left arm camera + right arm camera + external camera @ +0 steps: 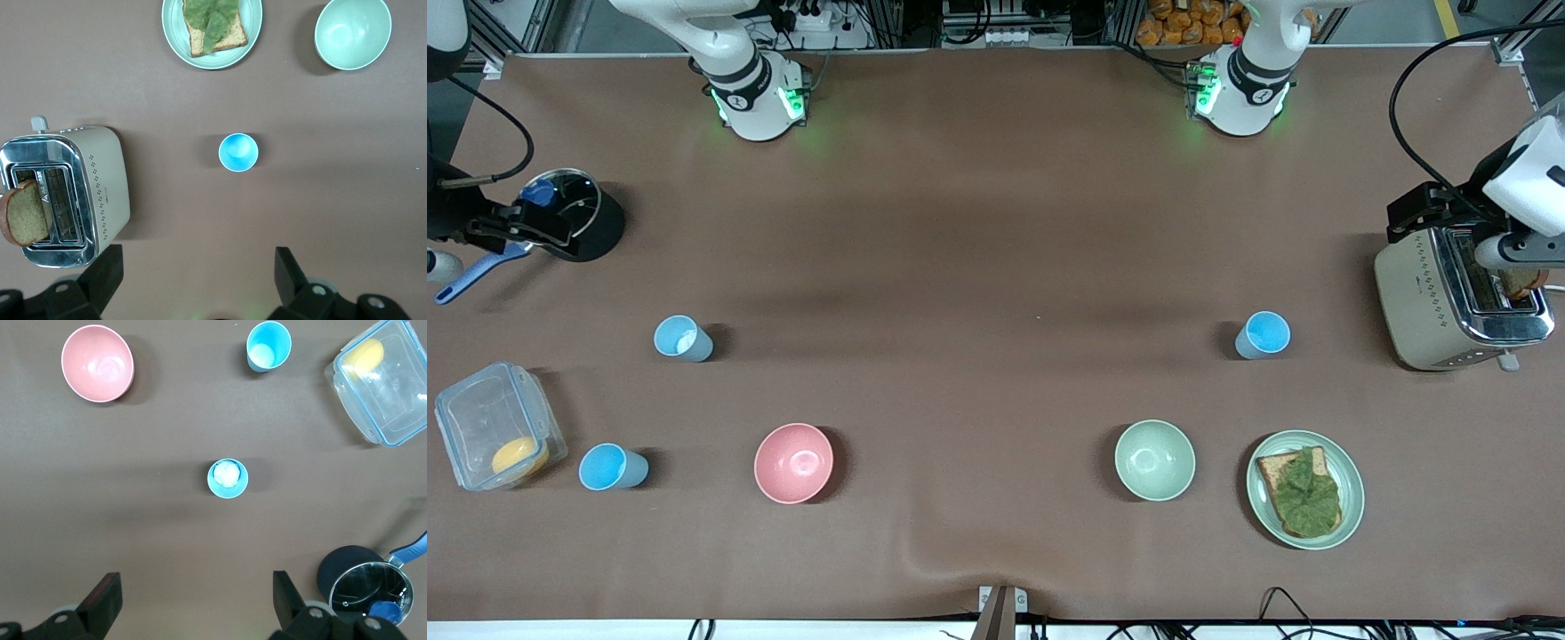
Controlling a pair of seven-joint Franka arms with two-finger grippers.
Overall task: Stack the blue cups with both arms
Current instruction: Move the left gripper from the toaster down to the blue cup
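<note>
Blue cups (pixel 683 339) all stand apart on the worktop (pixel 996 222): nothing stacked, every pickup left.

My left tool (pixel 197 293) hangs spread wide and empty, the sky-blue cup (pixel 238 152) upright far below it, the toaster (pixel 67 193) close by. My right tool (pixel 193 613), equally wide, is above the paler cup (pixel 227 479), which may hold something whitish. A third blue cup (pixel 268 345) sits by the clear box (pixel 383 380). I judge the pink bowl (pixel 98 363) and green bowl (pixel 352 33) no obstacle.
</note>
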